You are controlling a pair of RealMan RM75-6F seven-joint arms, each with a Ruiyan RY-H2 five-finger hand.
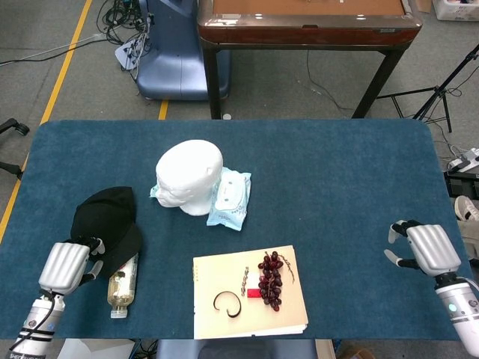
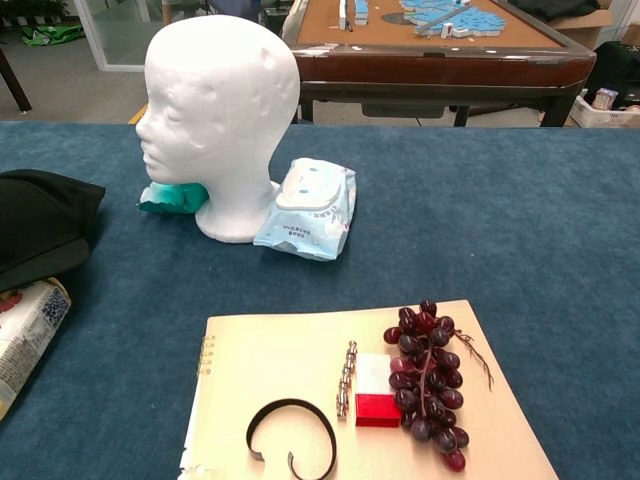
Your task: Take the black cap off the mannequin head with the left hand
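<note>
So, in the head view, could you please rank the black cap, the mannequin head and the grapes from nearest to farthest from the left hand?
From the left hand:
1. Black cap, right beside it.
2. Mannequin head, table's middle.
3. Grapes, on the notebook, rightmost.

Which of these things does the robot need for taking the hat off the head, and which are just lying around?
For the job:
black cap, already off and lying on the table
mannequin head, bare
left hand, beside the cap

Just lying about:
wipes packet
bottle
notebook
grapes
black bracelet
red block
right hand, holding nothing
</note>
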